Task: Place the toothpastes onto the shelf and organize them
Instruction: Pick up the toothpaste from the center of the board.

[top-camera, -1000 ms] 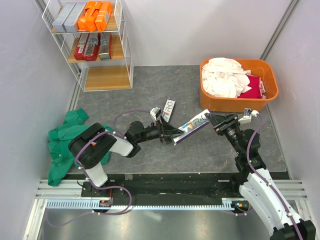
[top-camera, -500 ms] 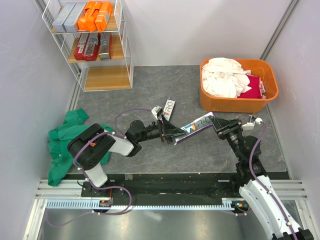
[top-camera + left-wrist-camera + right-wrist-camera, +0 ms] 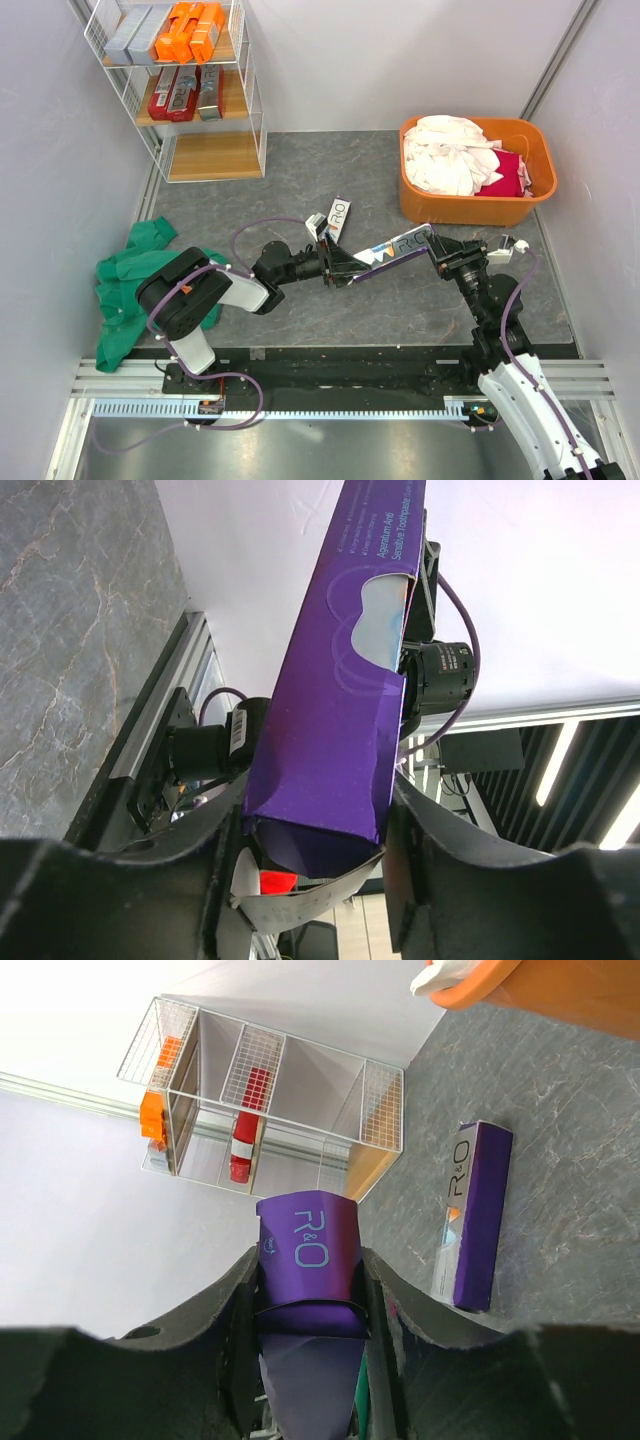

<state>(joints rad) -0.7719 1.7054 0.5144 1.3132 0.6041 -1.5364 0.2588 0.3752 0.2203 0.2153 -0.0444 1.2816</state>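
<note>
Bridging both arms near the tabletop's centre, the purple R&O toothpaste carton (image 3: 398,246) is pinched at its two ends by the left gripper (image 3: 347,270) and the right gripper (image 3: 433,240). It has levelled within the last second, suggesting a handover toward the shelf (image 3: 215,156) at the far-left corner.

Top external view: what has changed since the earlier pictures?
The right gripper drew back to the right, the left gripper followed a little, and the purple carton held between them now lies flatter in the view. The right gripper stays shut on its end, while the left gripper is closing on the other. The second carton, the shelf, the tub and the cloth did not move.
</note>
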